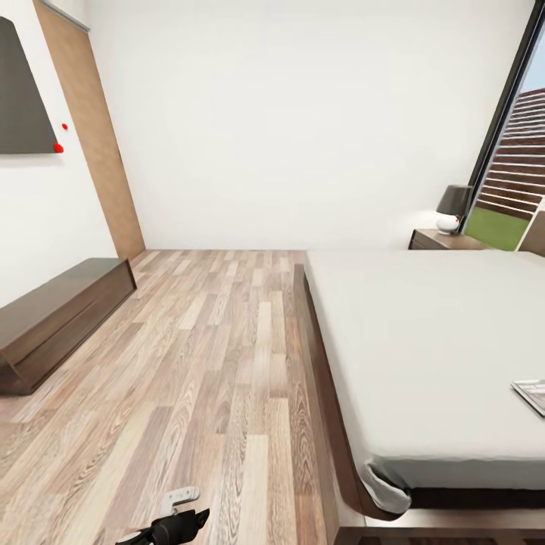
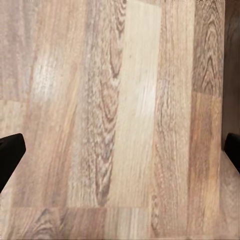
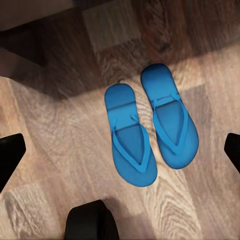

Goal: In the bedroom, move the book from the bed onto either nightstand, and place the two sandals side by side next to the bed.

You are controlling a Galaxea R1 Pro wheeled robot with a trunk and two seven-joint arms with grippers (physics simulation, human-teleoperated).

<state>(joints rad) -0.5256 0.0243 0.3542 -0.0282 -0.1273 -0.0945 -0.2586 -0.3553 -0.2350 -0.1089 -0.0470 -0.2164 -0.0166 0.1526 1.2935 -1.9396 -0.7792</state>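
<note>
The bed (image 1: pixel 424 333), with its pale mattress and dark wood frame, takes up the right of the head view. The book (image 1: pixel 531 395) lies on the mattress at the far right edge of that view. A dark nightstand (image 1: pixel 443 241) stands beyond the bed by the window. In the right wrist view two blue sandals (image 3: pixel 131 135) (image 3: pixel 170 122) lie side by side on the wood floor below my right gripper (image 3: pixel 120 152), which is open and empty above them. My left gripper (image 2: pixel 120 152) is open over bare floor, and its dark body (image 1: pixel 178 522) shows low in the head view.
A long low dark cabinet (image 1: pixel 60 314) runs along the left wall, below a dark wall panel (image 1: pixel 23 98). A lamp (image 1: pixel 453 206) stands on the nightstand. Wood-plank floor (image 1: pixel 212 356) stretches between cabinet and bed. A dark frame edge (image 3: pixel 30 20) lies near the sandals.
</note>
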